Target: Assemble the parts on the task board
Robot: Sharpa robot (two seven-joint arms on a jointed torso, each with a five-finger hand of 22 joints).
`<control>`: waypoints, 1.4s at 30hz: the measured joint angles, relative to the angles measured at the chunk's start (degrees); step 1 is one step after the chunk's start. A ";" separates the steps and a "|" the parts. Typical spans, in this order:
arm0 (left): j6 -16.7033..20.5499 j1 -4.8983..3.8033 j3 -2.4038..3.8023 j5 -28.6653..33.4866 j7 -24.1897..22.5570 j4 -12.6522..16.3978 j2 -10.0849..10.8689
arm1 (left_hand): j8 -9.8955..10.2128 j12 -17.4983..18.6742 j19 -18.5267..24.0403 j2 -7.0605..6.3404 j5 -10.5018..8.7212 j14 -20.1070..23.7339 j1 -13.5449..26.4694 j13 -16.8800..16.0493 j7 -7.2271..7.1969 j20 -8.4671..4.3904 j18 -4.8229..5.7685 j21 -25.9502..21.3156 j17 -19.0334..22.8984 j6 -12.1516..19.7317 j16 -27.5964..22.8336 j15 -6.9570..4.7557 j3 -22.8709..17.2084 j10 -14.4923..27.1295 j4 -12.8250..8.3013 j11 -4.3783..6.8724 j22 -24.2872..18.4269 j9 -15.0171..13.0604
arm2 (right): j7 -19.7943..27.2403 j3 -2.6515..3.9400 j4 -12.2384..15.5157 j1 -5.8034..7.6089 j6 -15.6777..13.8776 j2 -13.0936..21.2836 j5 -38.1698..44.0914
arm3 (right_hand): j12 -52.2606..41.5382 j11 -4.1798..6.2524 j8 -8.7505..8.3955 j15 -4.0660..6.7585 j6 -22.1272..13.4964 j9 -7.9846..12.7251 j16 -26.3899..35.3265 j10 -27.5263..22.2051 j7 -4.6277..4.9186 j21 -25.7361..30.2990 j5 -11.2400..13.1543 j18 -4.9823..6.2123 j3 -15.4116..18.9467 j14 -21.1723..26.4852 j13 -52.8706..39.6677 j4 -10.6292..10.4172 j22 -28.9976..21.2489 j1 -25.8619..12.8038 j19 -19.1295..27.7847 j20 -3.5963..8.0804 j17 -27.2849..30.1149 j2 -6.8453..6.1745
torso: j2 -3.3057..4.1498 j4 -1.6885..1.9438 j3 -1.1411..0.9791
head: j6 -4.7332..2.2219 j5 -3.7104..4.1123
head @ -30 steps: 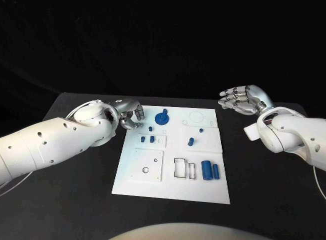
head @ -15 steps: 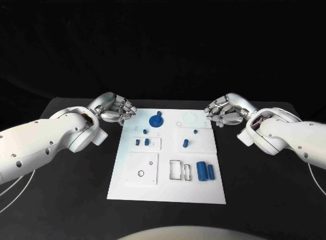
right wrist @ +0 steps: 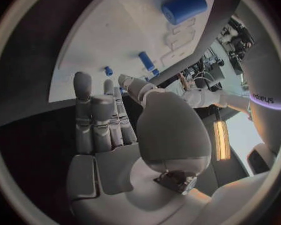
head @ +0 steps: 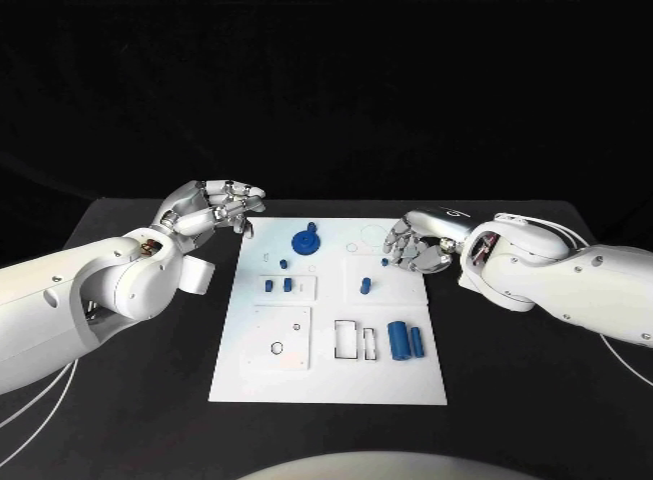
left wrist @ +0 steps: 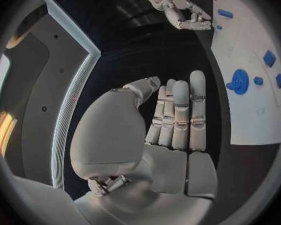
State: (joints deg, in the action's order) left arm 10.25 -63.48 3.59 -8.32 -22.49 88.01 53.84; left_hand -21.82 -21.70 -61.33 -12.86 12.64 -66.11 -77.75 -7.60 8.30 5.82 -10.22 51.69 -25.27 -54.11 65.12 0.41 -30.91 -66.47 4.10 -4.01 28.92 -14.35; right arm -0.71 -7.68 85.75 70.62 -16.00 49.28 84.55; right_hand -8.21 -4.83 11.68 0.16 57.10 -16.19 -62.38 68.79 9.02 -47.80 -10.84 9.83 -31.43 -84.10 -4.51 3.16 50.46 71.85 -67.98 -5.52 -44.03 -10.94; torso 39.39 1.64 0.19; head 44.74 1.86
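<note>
The white task board (head: 290, 375) lies in the middle of the black table. A blue round part (head: 307, 241) stands near its far edge, with several small blue pegs (head: 277, 286) in front of it. Two blue cylinders (head: 407, 339) lie side by side at the board's right. My left hand (head: 211, 205) hovers off the board's far left corner, fingers partly curled and holding nothing (left wrist: 175, 115). My right hand (head: 417, 243) hangs over the board's right edge near a small peg (head: 381, 264), fingers curled and holding nothing (right wrist: 103, 120). The right wrist view shows the cylinders (right wrist: 183, 7).
Black table (head: 139, 400) surrounds the board on all sides. Rectangular cut-outs (head: 352, 340) sit left of the cylinders, and a small ring (head: 277, 348) lies on the board's left plate. Both white forearms reach in along the board's sides.
My right hand has come in from the back right over the board's right edge. My left hand has risen by the board's far left corner.
</note>
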 measured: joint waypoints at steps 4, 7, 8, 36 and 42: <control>-0.39 0.12 -0.01 2.34 -1.27 0.61 0.19 | 0.00 0.62 -0.10 0.00 0.00 0.00 0.00 0.17 0.01 -0.09 0.00 -0.16 0.05 0.02 0.00 0.00 0.00 0.32 0.00 -0.30 -0.16 0.05 | -2.21 0.00 0.02 -0.01 0.80 -0.91 4.50 | 0.70 -0.21 -0.19 -0.26 -0.28 -0.10 -5.04 -0.21 0.27 -6.48 0.00 -1.44 -0.38 0.18 0.02 -0.23 6.03 -0.31 -3.04 -0.29 -5.90 -0.31 | 0.00 0.02 -0.01 | 0.02 0.10; -0.52 0.15 -0.01 3.39 -1.91 0.77 0.35 | 0.34 0.79 -0.09 0.00 0.00 0.00 0.00 0.25 0.21 -0.09 0.00 -0.16 0.05 0.22 0.00 0.00 0.00 0.53 0.00 -0.51 -0.19 0.11 | -3.59 0.01 -0.01 -0.02 1.17 -1.62 7.10 | 1.39 -0.72 -0.63 -0.48 -0.67 -0.10 -6.98 -0.73 0.67 -8.52 0.00 -1.42 -0.60 -0.04 0.15 -0.19 8.00 -0.53 -3.87 -0.52 -8.19 -0.53 | 0.01 0.00 -0.03 | 0.04 0.12; -0.54 0.16 -0.01 3.63 -2.06 0.81 0.40 | 0.35 0.79 -0.10 0.00 0.00 0.00 0.00 0.25 0.21 -0.09 0.00 -0.16 0.05 0.22 0.00 0.00 0.00 0.53 0.00 -0.51 -0.19 0.11 | -3.96 0.01 -0.03 -0.02 1.26 -1.84 7.81 | 1.68 -0.82 -0.63 -0.60 -0.71 -0.13 -7.37 -0.82 0.70 -8.92 0.00 -1.43 -0.69 0.08 0.15 -0.24 8.36 -0.55 -3.87 -0.52 -8.58 -0.55 | 0.01 0.00 -0.03 | 0.05 0.12; -0.50 0.22 -0.02 5.43 -2.56 1.34 0.66 | 0.67 1.61 -0.53 0.00 0.00 -0.01 0.00 0.43 0.81 -0.08 0.00 -0.39 0.10 0.84 0.00 0.02 0.15 0.94 -0.16 -0.92 -0.43 0.29 | -7.83 0.13 -2.44 -1.25 3.41 -5.27 14.87 | 3.78 -0.88 -0.40 -0.88 -0.08 -1.24 -12.84 -1.92 0.83 -19.55 1.66 -3.19 -3.47 -0.03 -0.05 0.47 18.61 -0.29 -8.37 -1.36 -14.68 -0.30 | -0.01 -0.13 -0.07 | 0.42 -0.13; -0.49 0.22 -0.02 5.43 -2.31 1.34 0.65 | 0.88 1.61 -0.52 0.00 0.00 -0.44 0.00 0.49 0.81 -0.08 0.00 -0.39 0.10 0.85 0.00 0.02 0.32 0.94 -0.32 -0.92 -0.43 0.28 | -7.93 0.24 -2.47 -1.40 3.49 -5.57 15.22 | 3.92 -0.39 0.31 -0.88 1.07 -1.74 -13.41 -0.11 0.18 -20.70 1.66 -3.82 -4.24 -0.03 -0.53 0.93 19.85 0.24 -8.77 -0.94 -15.00 0.23 | -0.01 -0.14 -0.08 | 0.40 -0.16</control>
State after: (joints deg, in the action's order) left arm 9.76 -63.26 3.56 -2.90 -24.80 89.35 54.50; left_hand -20.94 -20.09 -61.85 -12.86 12.64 -66.55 -77.75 -7.12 9.11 5.74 -10.23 51.31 -25.17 -53.26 65.12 0.43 -30.59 -65.53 3.78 -4.93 28.49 -14.07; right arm -8.65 -7.44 83.29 69.21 -12.51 43.71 99.77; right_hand -4.29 -5.22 11.99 -0.72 58.17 -17.93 -75.79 68.67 9.19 -68.50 -9.19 6.01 -35.67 -84.13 -5.04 4.09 70.30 72.09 -76.75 -6.47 -59.04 -10.70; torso 39.38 1.49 0.11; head 45.14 1.70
